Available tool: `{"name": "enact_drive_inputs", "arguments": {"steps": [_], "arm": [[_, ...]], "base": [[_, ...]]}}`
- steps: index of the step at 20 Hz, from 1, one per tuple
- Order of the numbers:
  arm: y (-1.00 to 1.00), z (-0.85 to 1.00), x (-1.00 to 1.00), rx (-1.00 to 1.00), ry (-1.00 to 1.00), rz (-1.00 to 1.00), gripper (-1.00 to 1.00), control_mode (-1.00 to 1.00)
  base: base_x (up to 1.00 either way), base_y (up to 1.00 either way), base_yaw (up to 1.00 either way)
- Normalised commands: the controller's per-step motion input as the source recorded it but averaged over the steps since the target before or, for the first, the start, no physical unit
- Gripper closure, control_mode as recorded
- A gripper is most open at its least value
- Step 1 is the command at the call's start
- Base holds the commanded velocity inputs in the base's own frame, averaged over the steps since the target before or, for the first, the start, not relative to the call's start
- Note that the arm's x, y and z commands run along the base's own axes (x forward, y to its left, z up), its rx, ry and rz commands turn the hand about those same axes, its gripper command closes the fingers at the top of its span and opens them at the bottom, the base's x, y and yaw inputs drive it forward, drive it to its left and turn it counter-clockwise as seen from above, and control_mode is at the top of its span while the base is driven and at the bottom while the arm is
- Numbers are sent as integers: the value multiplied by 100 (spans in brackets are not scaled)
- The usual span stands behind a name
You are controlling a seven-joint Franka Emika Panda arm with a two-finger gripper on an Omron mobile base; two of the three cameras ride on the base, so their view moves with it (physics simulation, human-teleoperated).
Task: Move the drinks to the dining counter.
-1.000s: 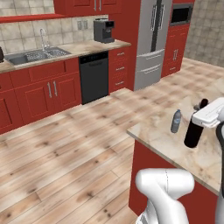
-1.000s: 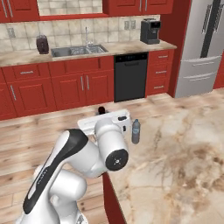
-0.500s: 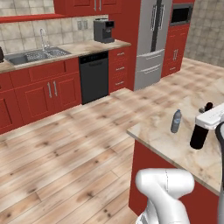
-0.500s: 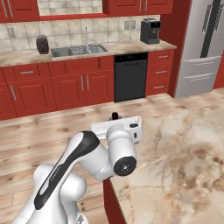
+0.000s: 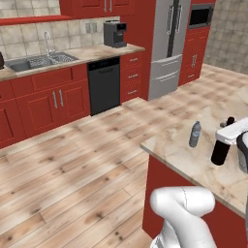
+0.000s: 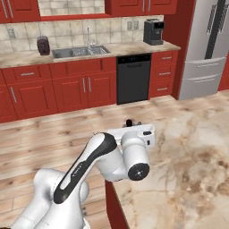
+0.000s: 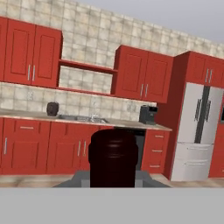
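A black wine bottle point(image 5: 222, 149) stands upright over the near corner of the marbled dining counter point(image 5: 191, 162), its base at or just above the stone. My gripper point(image 5: 228, 132) is shut on the bottle's upper part. In the hand view the dark bottle point(image 7: 113, 158) sits right in front of the camera. From the right base view just the bottle's top point(image 6: 129, 121) pokes above my hand point(image 6: 134, 133). The clear water bottle point(image 5: 194, 134) stands upright on the counter a short way left of the wine bottle. The second wine bottle is out of view.
Across the wooden floor point(image 5: 72, 160) runs a red cabinet row with a sink point(image 5: 36, 61), a black dishwasher point(image 5: 103, 85), a coffee machine point(image 5: 115, 34) and a steel fridge point(image 5: 168, 46). A dark jar point(image 6: 43, 45) stands left of the sink.
My arm has carried the wine bottle a little to the right, further over the dining counter and towards the water bottle. In the right base view my arm now covers the water bottle.
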Motion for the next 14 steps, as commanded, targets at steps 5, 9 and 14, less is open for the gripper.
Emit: {"name": "enact_drive_inputs", "arguments": {"steps": [5, 9, 14], "arm": [[-14, -32, 46, 0, 0, 0, 100, -100], [-26, -27, 31, 0, 0, -1, 100, -100], [-35, -12, 8, 0, -2, -2, 100, -100]], "base": [[0, 0, 0], [0, 0, 0], [0, 0, 0]]}}
